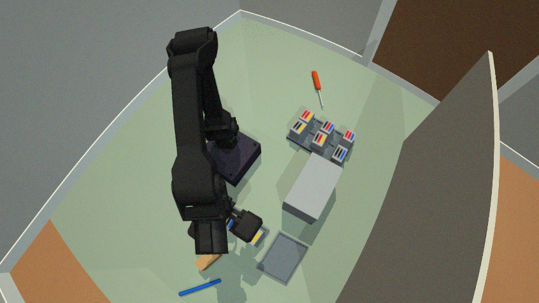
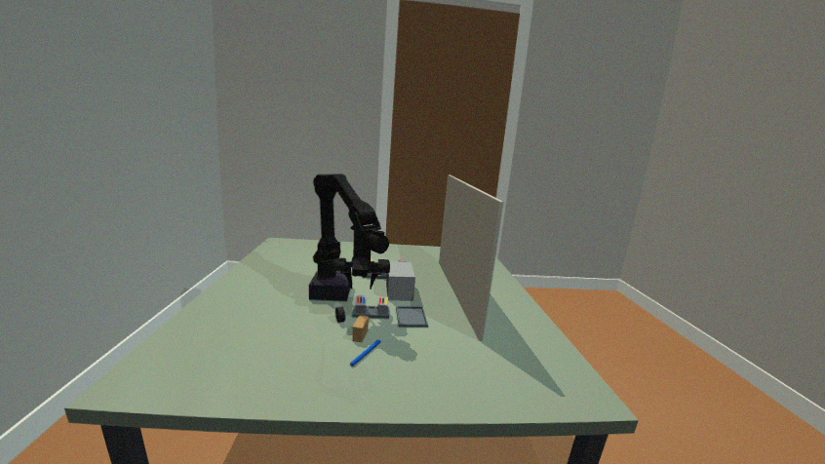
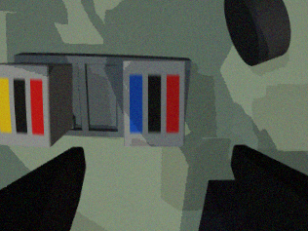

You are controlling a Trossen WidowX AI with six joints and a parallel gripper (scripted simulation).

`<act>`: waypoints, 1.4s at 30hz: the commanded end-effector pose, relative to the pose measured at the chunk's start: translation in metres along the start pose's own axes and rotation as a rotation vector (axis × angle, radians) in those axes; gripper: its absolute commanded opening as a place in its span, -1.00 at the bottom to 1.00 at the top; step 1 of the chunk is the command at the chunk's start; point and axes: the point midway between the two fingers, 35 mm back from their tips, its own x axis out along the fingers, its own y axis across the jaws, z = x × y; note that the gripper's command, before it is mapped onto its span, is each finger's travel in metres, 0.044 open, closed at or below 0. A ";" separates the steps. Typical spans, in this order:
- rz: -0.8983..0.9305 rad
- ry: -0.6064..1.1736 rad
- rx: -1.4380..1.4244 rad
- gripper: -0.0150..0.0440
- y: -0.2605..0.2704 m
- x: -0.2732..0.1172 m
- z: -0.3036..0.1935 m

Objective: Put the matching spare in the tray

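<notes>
The mounted unit, a grey box [image 1: 314, 183] [image 2: 401, 283], stands mid-table; no code shows on its visible faces. A spare striped blue, black and red [image 3: 154, 103] [image 2: 360, 301] stands at one end of a small rack [image 3: 101, 96] [image 2: 371, 312]. A spare striped yellow, black and red [image 3: 21, 106] [image 2: 382, 301] stands at the other end. My gripper [image 3: 159, 156] [image 2: 361, 287] is open and empty above the small rack. In the wrist view its fingertips lie either side of the blue-black-red spare's column, below it in the picture. The tray [image 1: 282, 257] [image 2: 412, 317] is empty.
A larger rack with several striped spares [image 1: 319, 139] adjoins the box. A tall panel [image 1: 445, 162] [image 2: 470, 248] stands at the right. A black puck [image 3: 258, 30] [image 2: 340, 314], wooden block [image 1: 207, 261] [image 2: 360, 328] and blue rod [image 1: 199, 287] [image 2: 366, 352] lie near the small rack.
</notes>
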 end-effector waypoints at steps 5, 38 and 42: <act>-0.004 0.002 0.005 0.53 0.001 0.012 0.001; -0.004 0.002 0.005 0.53 0.001 0.067 0.002; -0.004 0.002 0.005 0.53 0.001 0.073 0.001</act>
